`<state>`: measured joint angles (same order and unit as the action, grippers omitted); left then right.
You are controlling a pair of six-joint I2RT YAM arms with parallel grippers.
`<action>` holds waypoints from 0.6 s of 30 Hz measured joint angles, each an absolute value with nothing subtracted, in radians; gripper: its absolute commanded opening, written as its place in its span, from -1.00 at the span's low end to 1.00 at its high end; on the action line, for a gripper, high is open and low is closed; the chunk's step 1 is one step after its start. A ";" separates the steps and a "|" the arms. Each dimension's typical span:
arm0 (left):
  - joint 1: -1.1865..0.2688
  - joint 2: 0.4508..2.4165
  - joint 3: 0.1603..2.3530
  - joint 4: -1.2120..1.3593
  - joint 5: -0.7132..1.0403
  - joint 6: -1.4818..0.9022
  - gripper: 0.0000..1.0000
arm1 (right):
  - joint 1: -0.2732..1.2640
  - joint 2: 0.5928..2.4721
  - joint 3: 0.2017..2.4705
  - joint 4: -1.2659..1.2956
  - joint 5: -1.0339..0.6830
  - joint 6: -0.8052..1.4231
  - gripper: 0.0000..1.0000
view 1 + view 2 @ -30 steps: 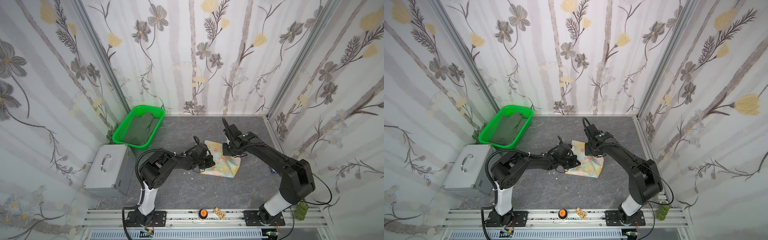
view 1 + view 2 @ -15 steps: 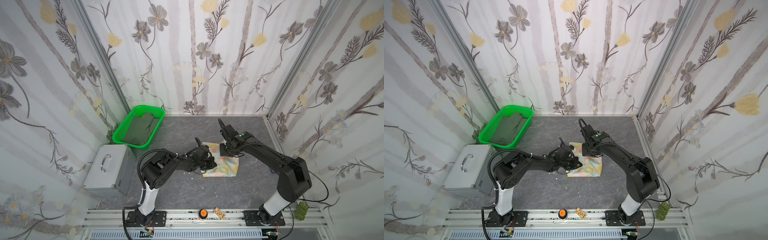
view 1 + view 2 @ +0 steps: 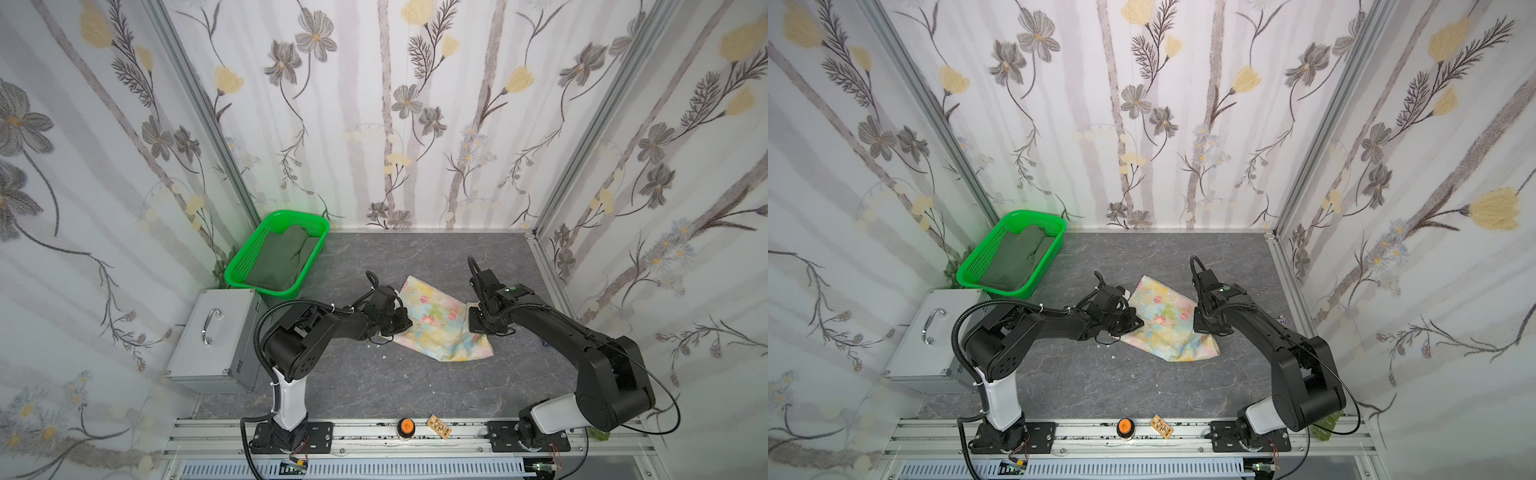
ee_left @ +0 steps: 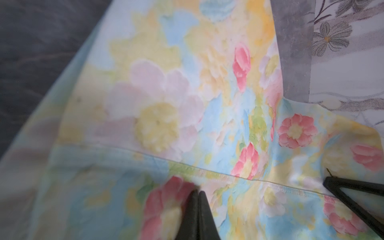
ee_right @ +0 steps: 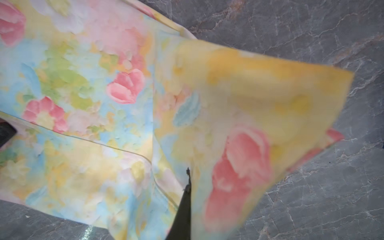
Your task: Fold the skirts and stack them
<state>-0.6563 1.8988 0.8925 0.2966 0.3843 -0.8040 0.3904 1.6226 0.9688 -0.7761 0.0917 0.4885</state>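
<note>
Nearest, a bare stretch of worktop (image 3: 415, 386) with only a few pale specks: room enough to lay a fold down. Just beyond, in the middle of the worktop, the flowered skirt (image 3: 436, 328), seen in both top views, gripped at two opposite sides and mostly lying flat. Left fingers (image 4: 197, 216) pressed fully together on the cloth right beside a stitched hem. Right fingers (image 5: 185, 207) pinched shut on a doubled layer, with a yellow corner loose and blurred past them, seemingly off the surface. Judged as mid-fold on this first skirt. To do it well: move both arms together, at one height and one pace, so as to hold the span between the grips taut but not stretched. Carry the gripped edge straight across to the opposite edge rather than at a slant, lower to bring layer onto layer, match hem to hem, and only then let go. Watch that loose corner, likely to tuck under or drag. Go gently: thin-looking cloth, apt to slide on the smooth top. Farthest, at the back left, the green skirt (image 3: 282, 257) heaped in the basket (image 3: 249, 259), behind the metal case (image 3: 216, 332), not yet folded. Leave the finished fold somewhere easy to stack onto.
</note>
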 measured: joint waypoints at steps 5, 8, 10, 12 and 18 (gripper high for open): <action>-0.624 1.892 0.899 0.271 0.370 -0.792 -1.00 | 0.379 1.583 0.900 -0.744 0.081 0.489 -0.42; -0.615 1.904 0.923 0.255 0.367 -0.789 -1.00 | 0.364 1.536 0.886 -0.748 0.081 0.489 0.06; -0.613 1.917 0.943 0.249 0.367 -0.789 -1.00 | 0.356 1.503 0.891 -0.753 0.081 0.489 0.25; -0.612 1.924 0.955 0.242 0.366 -0.789 -1.00 | 0.350 1.470 0.907 -0.763 0.081 0.489 0.30; -0.609 1.936 0.979 0.227 0.364 -0.786 -1.00 | 0.345 1.456 0.948 -0.754 0.080 0.484 -0.11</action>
